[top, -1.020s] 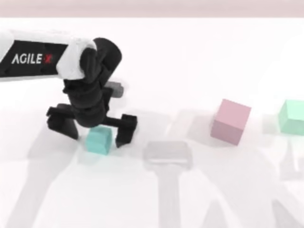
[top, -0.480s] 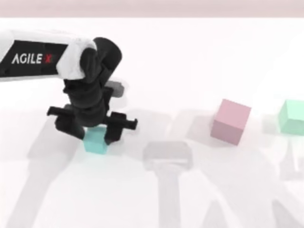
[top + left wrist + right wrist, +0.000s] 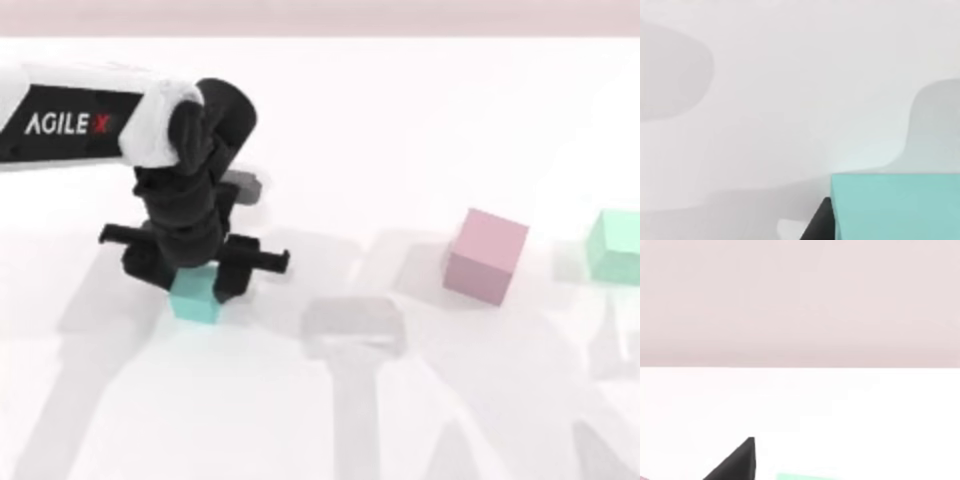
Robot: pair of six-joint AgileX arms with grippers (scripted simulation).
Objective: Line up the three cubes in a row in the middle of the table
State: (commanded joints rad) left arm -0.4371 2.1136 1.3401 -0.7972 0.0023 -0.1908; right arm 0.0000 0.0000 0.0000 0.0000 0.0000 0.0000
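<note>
Left gripper (image 3: pixel 192 280) lowered over turquoise cube (image 3: pixel 195 296) on table's (image 3: pixel 400 130) left half; fingers narrowed against cube's two sides, cube held between them. One dark finger (image 3: pixel 819 224) seen touching cube's edge in left wrist view. Pink cube (image 3: pixel 486 255) well apart to right of fingers; mint-green cube (image 3: pixel 615 245) farther right, at edge. Right gripper outside top view; its finger state cannot be told.

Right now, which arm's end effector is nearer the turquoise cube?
Left. The left end effector is closed around the turquoise cube, one finger on each side. The right end effector is outside the top view, so farther off.
</note>
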